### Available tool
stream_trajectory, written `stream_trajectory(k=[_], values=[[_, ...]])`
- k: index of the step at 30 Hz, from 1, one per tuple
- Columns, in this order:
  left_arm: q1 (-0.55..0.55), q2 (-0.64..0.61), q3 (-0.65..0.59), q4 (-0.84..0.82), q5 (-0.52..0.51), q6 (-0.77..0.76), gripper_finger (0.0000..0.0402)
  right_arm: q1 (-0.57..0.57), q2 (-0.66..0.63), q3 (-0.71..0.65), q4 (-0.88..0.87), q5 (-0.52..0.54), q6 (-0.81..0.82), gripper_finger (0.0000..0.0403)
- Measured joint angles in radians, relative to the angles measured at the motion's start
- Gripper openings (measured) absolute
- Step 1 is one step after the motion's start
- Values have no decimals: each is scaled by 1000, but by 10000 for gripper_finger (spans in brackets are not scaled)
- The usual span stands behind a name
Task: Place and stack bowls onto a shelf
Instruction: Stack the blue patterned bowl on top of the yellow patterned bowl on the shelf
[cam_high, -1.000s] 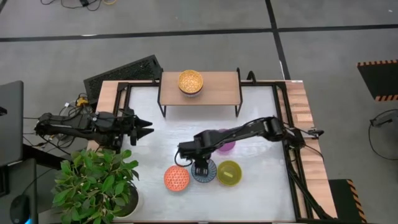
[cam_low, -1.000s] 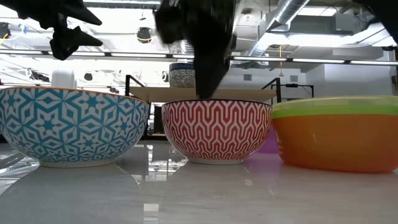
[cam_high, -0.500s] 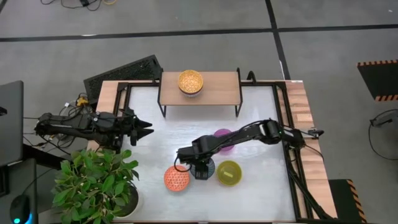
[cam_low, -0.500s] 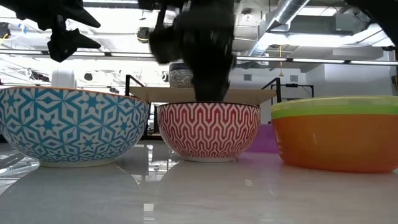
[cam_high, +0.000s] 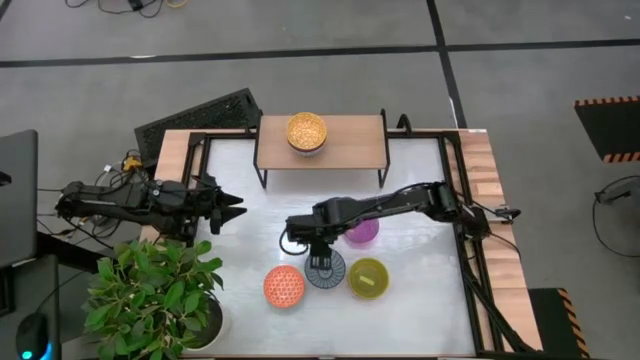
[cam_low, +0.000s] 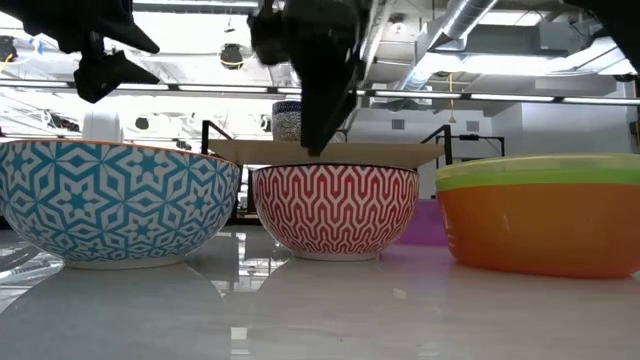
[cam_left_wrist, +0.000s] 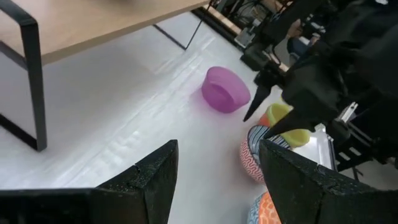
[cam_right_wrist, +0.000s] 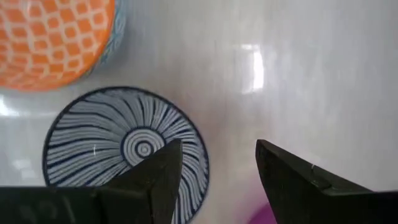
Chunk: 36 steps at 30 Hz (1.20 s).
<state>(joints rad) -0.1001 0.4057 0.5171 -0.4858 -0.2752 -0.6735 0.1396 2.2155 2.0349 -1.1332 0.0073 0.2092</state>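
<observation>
High view | right gripper (cam_high: 318, 262) apart above blue-grey bowl (cam_high: 327, 272) | left gripper (cam_high: 233, 203) apart, waiting at table's left edge

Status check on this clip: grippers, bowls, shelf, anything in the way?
Right gripper open above blue-grey bowl, empty. Left gripper open, waiting at table's left. One yellow bowl on shelf. Nothing blocking.

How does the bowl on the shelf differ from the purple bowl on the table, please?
The yellow speckled bowl sits up on the shelf, while the purple bowl rests on the white tabletop near the right tool. The yellow speckled bowl is speckled inside; the purple bowl is plain. The yellow speckled bowl stands alone, whereas the purple bowl has three other bowls close by. Both are small, round and upright.
</observation>
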Motion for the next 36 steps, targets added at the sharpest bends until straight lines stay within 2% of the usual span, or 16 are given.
stream_trajectory(k=[7, 13, 16, 19, 24, 25, 32, 36], values=[[0, 0, 0, -17, -24, 0, 208, 1, 35, -6, -4, -32, -102, 230], [0, 0, 0, -22, -58, -1, 208, -19, 37, -136, 65, -36, -128, 225], [0, 0, 0, -22, -65, -1, 208, -29, 30, -197, 98, -85, -152, 204], [0, 0, 0, -22, -71, -2, 208, -33, 31, -234, 104, -97, -151, 166], [0, 0, 0, -22, -106, -19, 208, -37, 21, -236, 102, -119, -145, 49], [0, 0, 0, -22, -116, -29, 208, -40, 13, -235, 103, -113, -157, 40], [0, 0, 0, -34, -193, -116, 207, -69, -25, -242, 47, -79, -267, 42], [0, 0, 0, -50, -220, -180, 207, -127, -107, -244, 5, -61, -342, 42]])
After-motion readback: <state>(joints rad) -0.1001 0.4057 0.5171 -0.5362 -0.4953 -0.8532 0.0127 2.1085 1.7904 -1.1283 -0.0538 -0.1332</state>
